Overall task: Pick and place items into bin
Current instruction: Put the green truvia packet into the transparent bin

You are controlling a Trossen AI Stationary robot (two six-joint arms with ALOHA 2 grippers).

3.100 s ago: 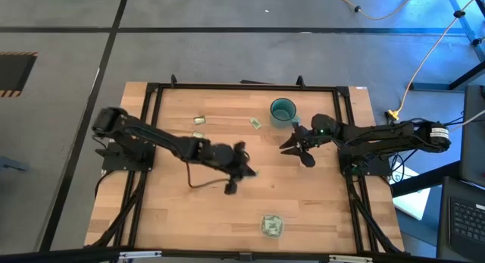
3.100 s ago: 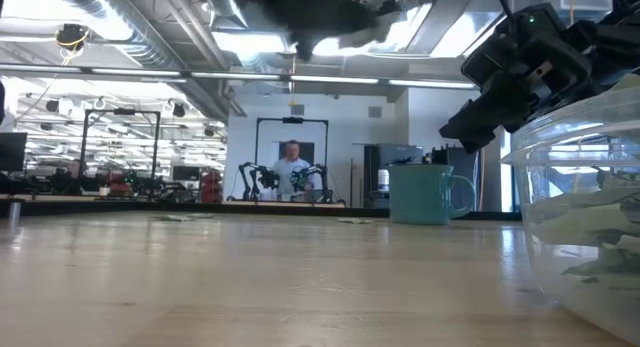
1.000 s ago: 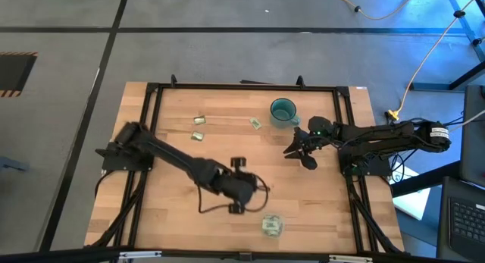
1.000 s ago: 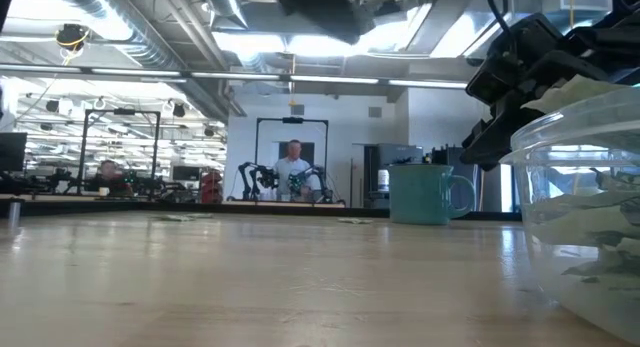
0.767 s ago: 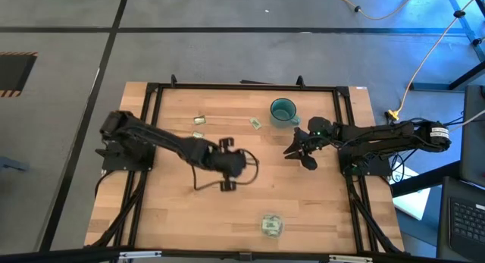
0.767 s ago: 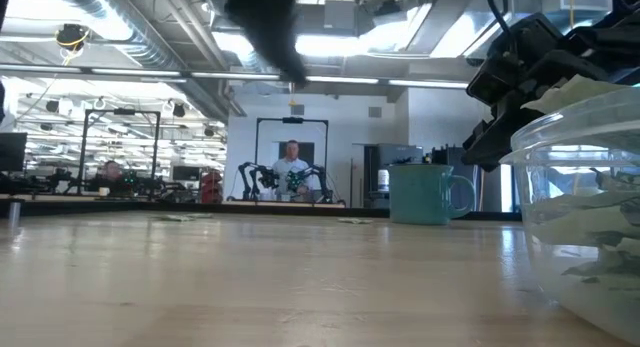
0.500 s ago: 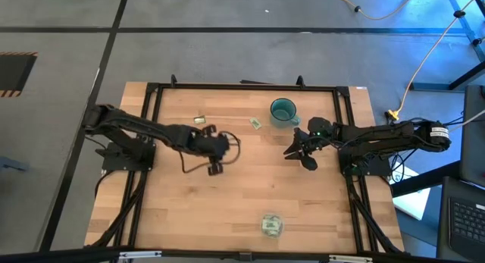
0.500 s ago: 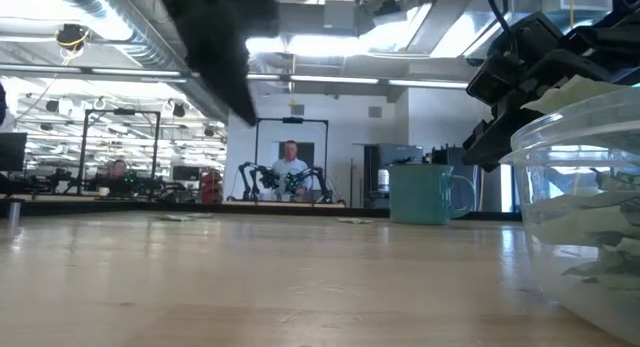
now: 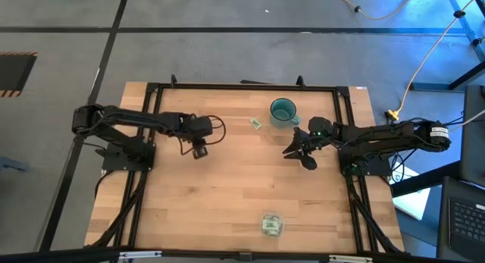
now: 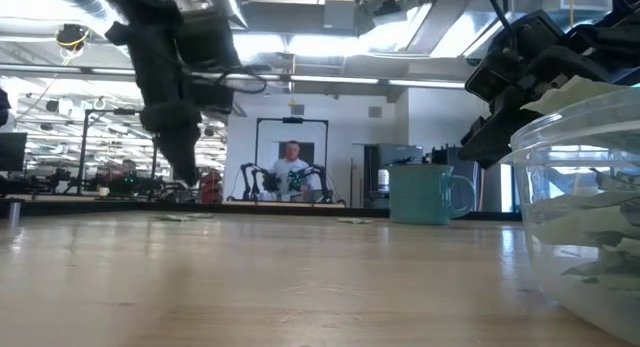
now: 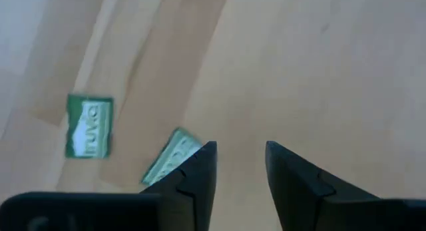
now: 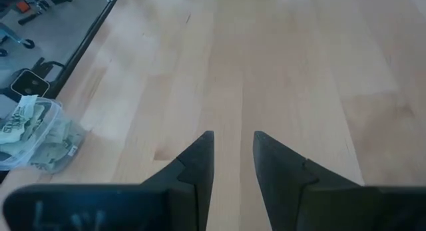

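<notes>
My left gripper (image 9: 198,151) hangs open over the table's far left part, fingers pointing down, with nothing between them (image 11: 239,152). Two pale green packets lie flat on the wood below it: one (image 11: 90,126) is in the clear, the other (image 11: 170,159) is partly behind one finger. A third packet (image 9: 256,123) lies beside the teal mug (image 9: 283,110). The clear bin (image 9: 271,225) stands near the front edge with several packets inside. My right gripper (image 9: 294,148) hovers open and empty, right of centre.
The teal mug (image 10: 425,192) stands at the far side, between the two grippers. A black frame (image 9: 242,86) runs around the tabletop. Bare wood lies across the middle of the table. A person shows in the room far behind the table.
My left gripper has swung from over the middle of the table toward the table's far left, and has come down low over the two packets there. The right arm, the bin and the mug have kept still.
</notes>
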